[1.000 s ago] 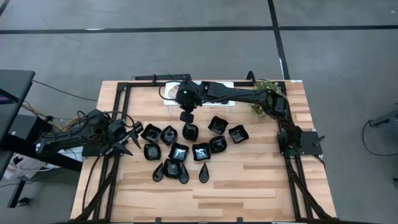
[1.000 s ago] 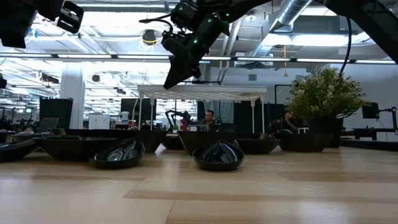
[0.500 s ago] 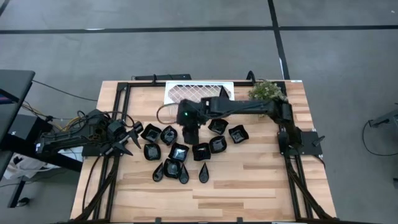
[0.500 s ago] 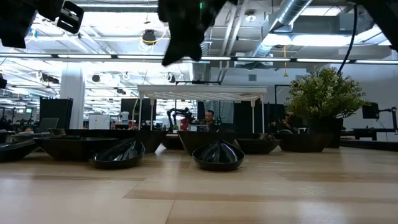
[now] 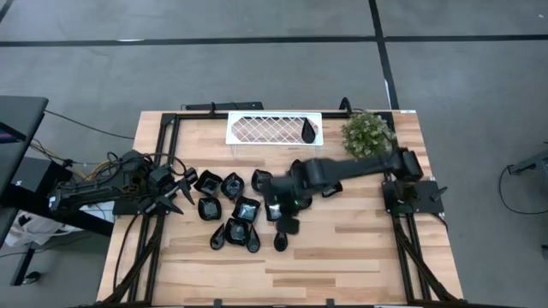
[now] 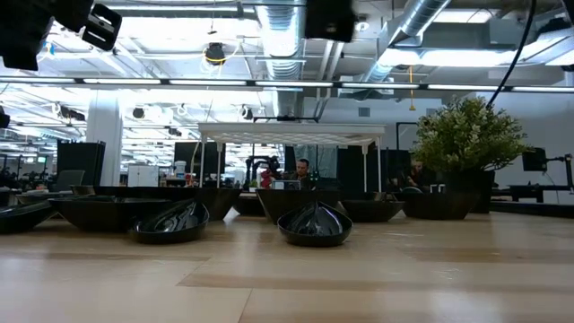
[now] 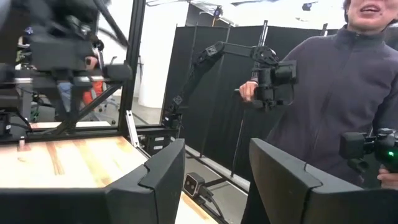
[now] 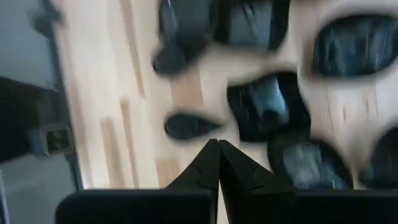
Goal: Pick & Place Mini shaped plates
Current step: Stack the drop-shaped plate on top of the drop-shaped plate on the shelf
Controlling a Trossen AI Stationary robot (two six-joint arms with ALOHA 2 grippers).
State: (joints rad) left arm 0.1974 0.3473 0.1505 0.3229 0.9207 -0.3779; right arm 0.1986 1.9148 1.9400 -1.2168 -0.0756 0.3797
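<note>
Right end effector (image 5: 287, 224) above the mini shaped plates (image 5: 246, 208) clustered mid-table, fingers pressed together, holding nothing. One teardrop plate (image 5: 306, 131) in white tray (image 5: 257, 128) at twelve o'clock. Best opened before descending, centred over one rim. Left end effector (image 5: 184, 190) parked at nine o'clock, fingers apart, empty.

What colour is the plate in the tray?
Glossy black plate, on the white lattice tray; high view.

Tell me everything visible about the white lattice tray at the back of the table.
The white lattice tray is a flat rectangular piece with a solid white rim and a diamond-mesh floor, plastic by the look of it. It lies level at the table's far edge, long side along that edge, just left of the green plant. One black teardrop plate rests inside near its right end. No gripper touches it.
</note>
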